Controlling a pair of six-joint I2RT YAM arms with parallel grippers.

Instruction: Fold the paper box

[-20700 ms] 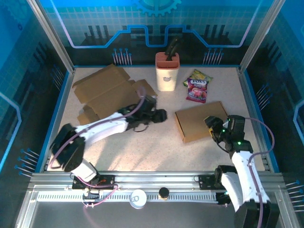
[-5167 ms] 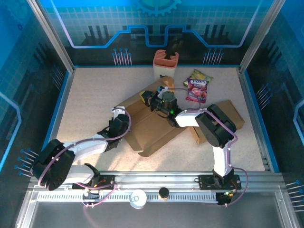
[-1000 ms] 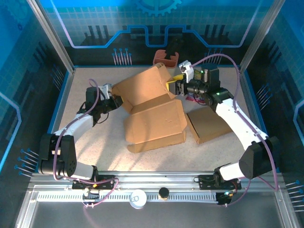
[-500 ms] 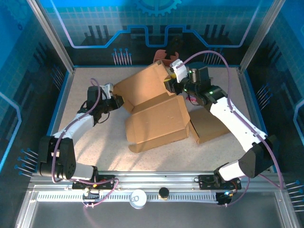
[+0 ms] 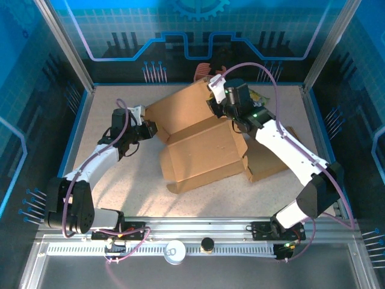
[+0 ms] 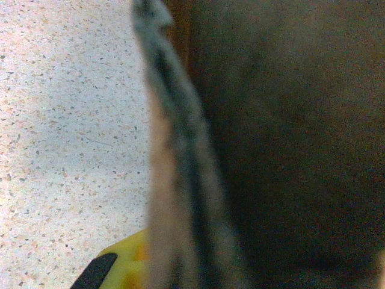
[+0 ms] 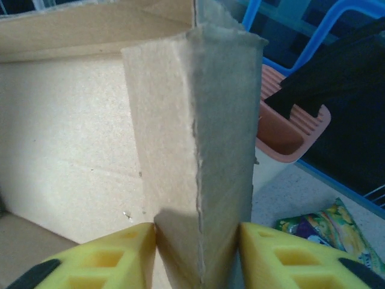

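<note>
**A:** We've got the box (image 5: 201, 150) in the middle of the table (image 5: 120, 192); its base lies flat, long axis running left to right, the right end swung a little farther from us.

**B:** And the open side faces up; the big rear panel (image 5: 180, 111) rises from the far edge, leaning, its top towards the back wall.

**A:** On the right wrist camera we see a folded flap (image 7: 204, 150) standing upright between the yellow fingers (image 7: 114, 259); a finger touches it on each side; the right gripper (image 5: 218, 107) is closing on that flap at the panel's far right corner.

**B:** Over on the other side, the left gripper (image 5: 147, 129) sits at the panel's left corner, jaws pinched tight; up close we get a blurred cardboard edge (image 6: 180, 180) running down to a yellow finger (image 6: 126, 271); we call that a grip on the thin edge.

**A:** As for looks: plain brown card, creased along its folds, rough along the cut edges, only half formed.
</note>
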